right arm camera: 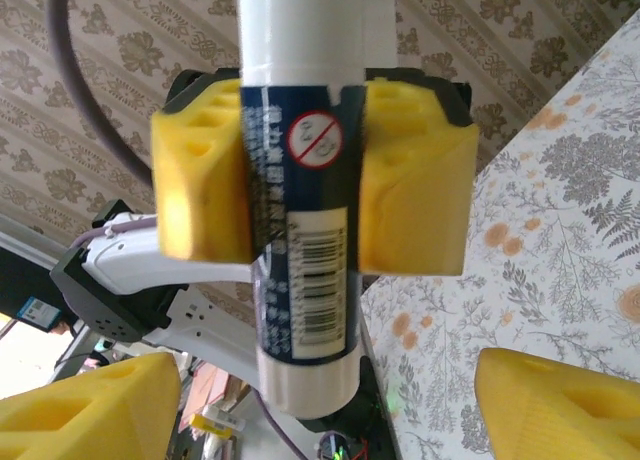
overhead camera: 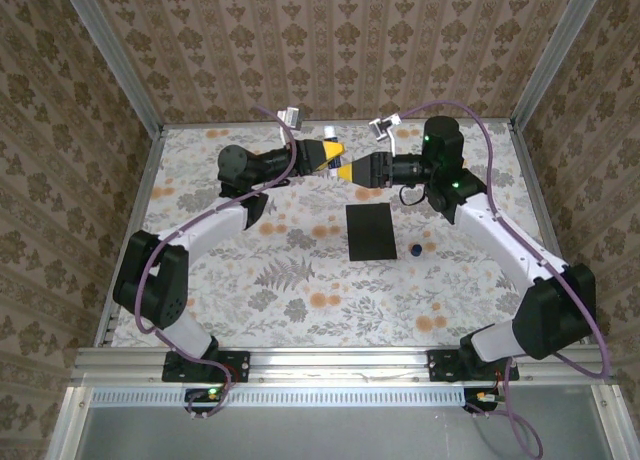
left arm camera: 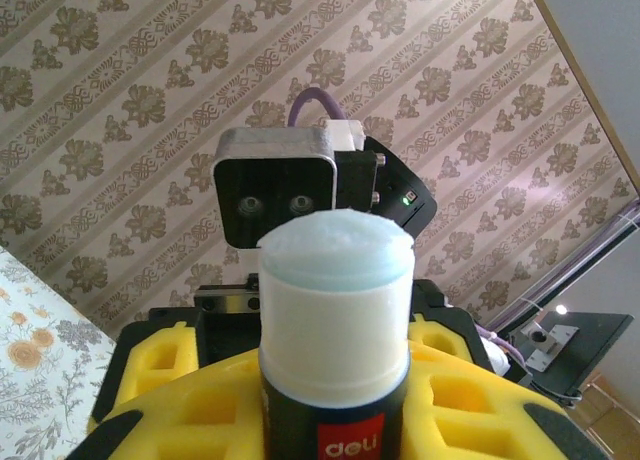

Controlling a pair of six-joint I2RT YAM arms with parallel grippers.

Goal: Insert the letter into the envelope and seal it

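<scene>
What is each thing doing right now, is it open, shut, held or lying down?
glue stick: uncapped, held up off the table.
left gripper: shut on the glue stick.
right gripper: open, fingers wide apart.
envelope: lying flat on the table.
blue cap: off, lying beside the envelope.

Left arm (overhead camera: 205, 230) up from its base, elbow out to the left, forearm swung inward and lifted. Right arm (overhead camera: 500, 235) mirrors it, elbow out to the right. Both wrists roughly level and pointed at each other, so the grippers meet nearly tip to tip. Left gripper (overhead camera: 330, 153) is clamped on a glue stick (right arm camera: 300, 230) at mid-body. Right gripper (overhead camera: 347, 170) has jaws spread wide, one finger on either side of the stick, with a clear gap on both sides.
</scene>
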